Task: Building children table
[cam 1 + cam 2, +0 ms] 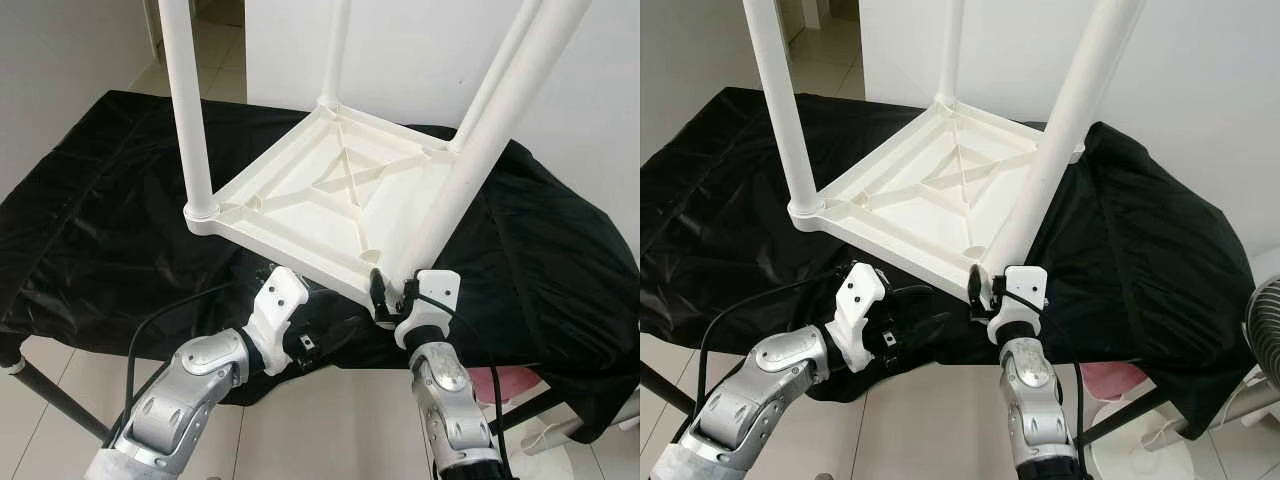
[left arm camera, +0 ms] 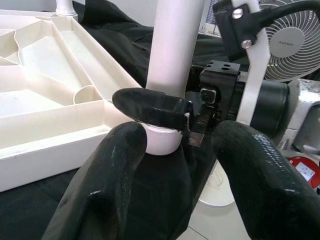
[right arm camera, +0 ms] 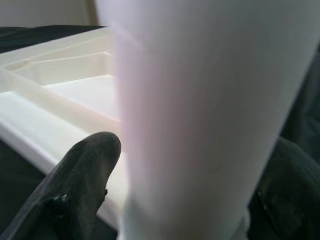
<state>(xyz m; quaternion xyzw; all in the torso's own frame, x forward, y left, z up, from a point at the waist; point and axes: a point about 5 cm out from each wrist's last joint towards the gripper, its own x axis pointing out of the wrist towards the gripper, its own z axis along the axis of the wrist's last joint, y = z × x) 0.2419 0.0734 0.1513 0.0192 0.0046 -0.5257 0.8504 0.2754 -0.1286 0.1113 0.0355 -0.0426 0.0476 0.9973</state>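
White table top (image 1: 330,200) lies upside down on black cloth (image 1: 90,220), legs pointing up. Right gripper (image 1: 392,292) clamps base of near corner leg (image 1: 470,160), long axis upright. Left gripper (image 2: 170,150) just beside, fingers spread, empty.

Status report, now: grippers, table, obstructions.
Right gripper shut on near leg at its socket. Left gripper open, beside it. Tabletop upside down on black cloth, four legs in. Nothing blocking.
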